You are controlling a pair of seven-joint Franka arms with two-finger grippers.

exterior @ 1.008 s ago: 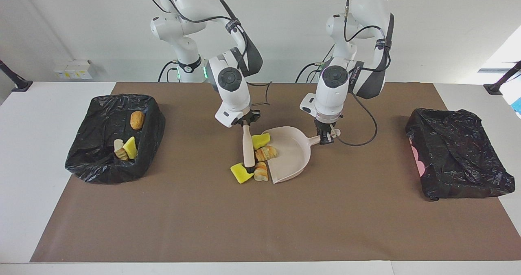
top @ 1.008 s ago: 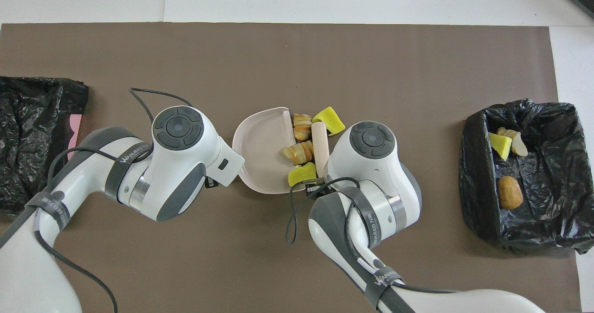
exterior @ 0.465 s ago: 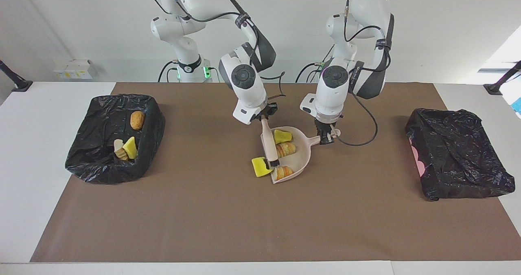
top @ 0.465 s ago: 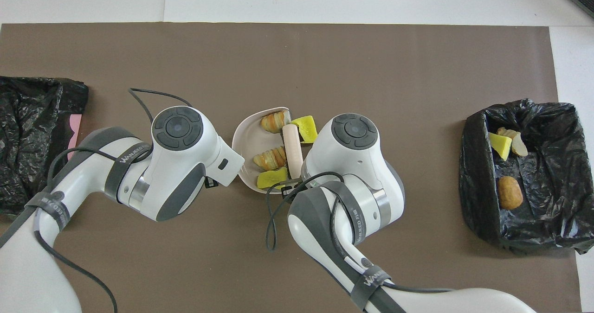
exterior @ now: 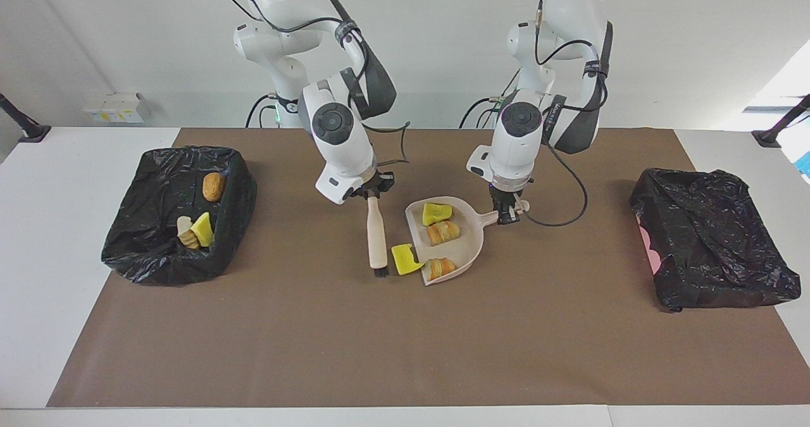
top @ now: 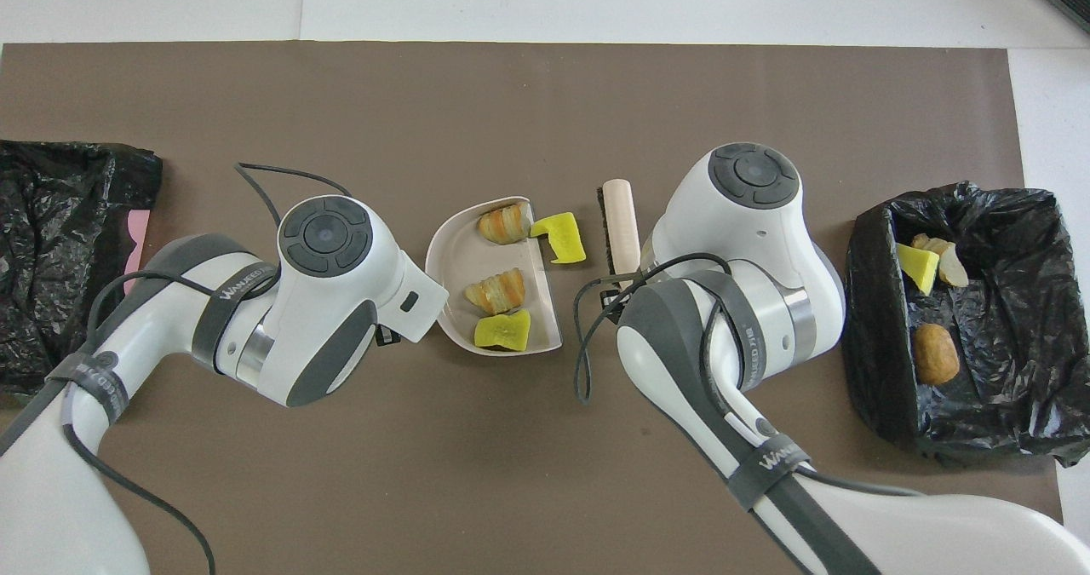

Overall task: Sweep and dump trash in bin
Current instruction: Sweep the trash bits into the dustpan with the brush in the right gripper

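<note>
My left gripper [exterior: 506,213] is shut on the handle of the beige dustpan [exterior: 471,240], which rests on the brown mat. In the pan lie a yellow foam chunk [exterior: 436,212] [top: 502,330] and two striped bread-like pieces [exterior: 443,231] [exterior: 440,267]. Another yellow chunk [exterior: 405,257] [top: 559,236] lies on the mat against the pan's open lip. My right gripper [exterior: 372,194] is shut on the beige brush [exterior: 377,237] [top: 621,226], bristle end down beside that chunk, toward the right arm's end. The black-lined bin [exterior: 164,269] [top: 869,302] holds a brown nugget [exterior: 213,186], a yellow chunk [exterior: 203,229] and a pale striped piece [exterior: 186,232].
A second black-bagged container [exterior: 715,243] [top: 60,243] sits at the left arm's end of the mat, with pink showing at its side. Loose cables hang off both wrists near the dustpan. The brown mat [exterior: 405,351] stretches bare away from the robots.
My right arm swept the brush across into the dustpan, pushing three pieces inside, then drew it back out toward the bin's end. One yellow chunk stopped at the lip. The left arm held still.
</note>
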